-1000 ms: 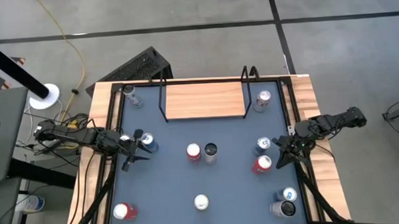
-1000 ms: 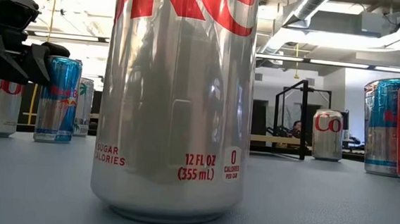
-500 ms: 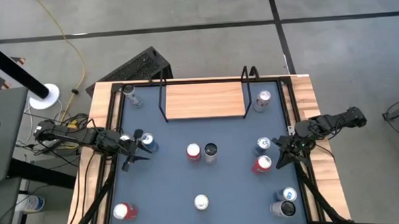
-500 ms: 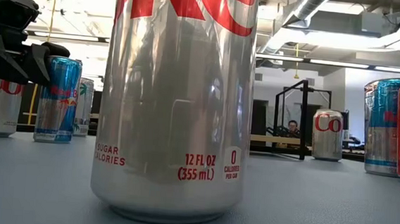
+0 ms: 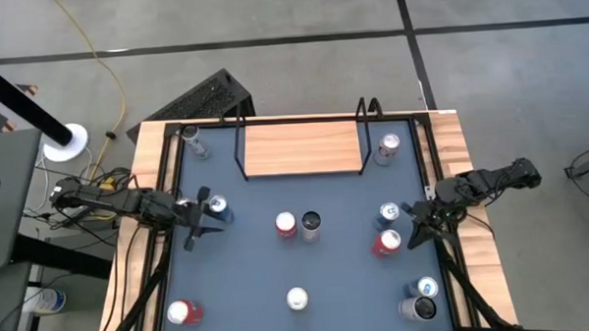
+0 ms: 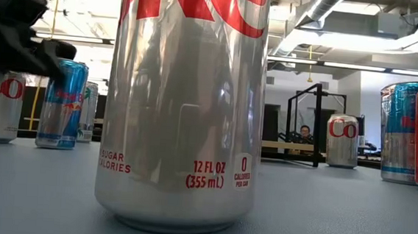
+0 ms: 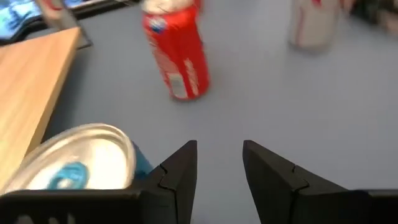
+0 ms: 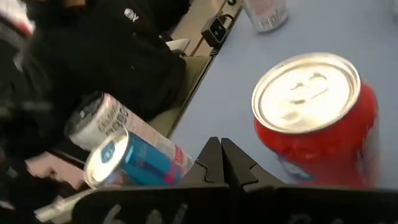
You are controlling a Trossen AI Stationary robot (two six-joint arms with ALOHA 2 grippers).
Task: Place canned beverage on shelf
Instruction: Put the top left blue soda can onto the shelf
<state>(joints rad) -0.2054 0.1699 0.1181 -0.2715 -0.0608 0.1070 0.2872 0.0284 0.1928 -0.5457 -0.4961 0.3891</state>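
My left gripper (image 5: 200, 226) hangs over the left side of the table (image 5: 338, 272), its fingers (image 7: 180, 180) parted with a bare gap between them and nothing pinched. Just beside it stands a blue can (image 5: 218, 208); in my left wrist view that can's silver top (image 7: 78, 155) sits next to the fingers, outside the gap, with a red can (image 7: 176, 55) farther off on the grey surface. My right gripper (image 5: 416, 230) waits at the right edge, fingers (image 8: 214, 158) pressed together and empty, just beside a red can (image 5: 387, 242) and near a blue one (image 5: 389, 213). The shelf (image 5: 301, 148) lies at the far middle of the table, its wooden board bare, a silver can (image 5: 388, 147) just beside its right rail and another (image 5: 193, 143) off its left end in the far left corner. Two cans, a red-and-white one (image 5: 286, 223) and a dark-topped one (image 5: 310, 222), stand side by side near the centre. A white-topped can (image 5: 296, 299) stands at the near edge and fills the low view (image 6: 184, 108). Another red can (image 5: 181, 312) is at the near left, and two more cans (image 5: 422, 299) sit at the near right.
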